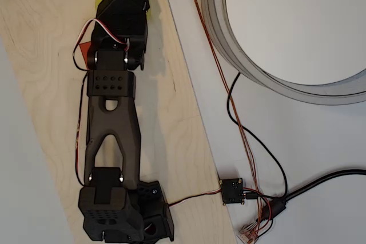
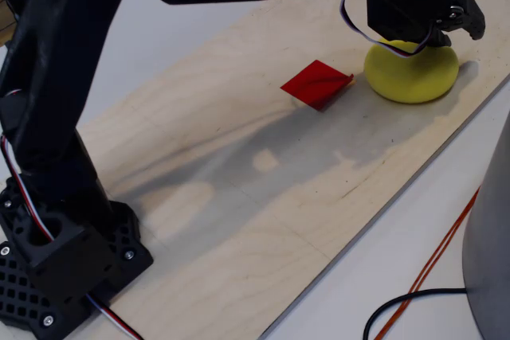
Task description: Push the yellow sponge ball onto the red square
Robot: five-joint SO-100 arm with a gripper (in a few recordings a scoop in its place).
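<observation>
Closest up is the black 3D-printed arm base, bolted on a pale plywood board that sits on a white tabletop. A big grey ring lies beside it, with black and orange cables trailing across. The bright yellow foam ball sits just right of the small flat red square, not on it. The black gripper presses on top of the ball; its jaws are partly open.

the yellow sponge ball is a matte, bright yellow foam ball with no marks, resting on the pale wooden board at the far right in the wrist view. the red square lies flat on the board just to its left, close beside the ball but apart from it, turned like a diamond, its right corner slightly lifted.
</observation>
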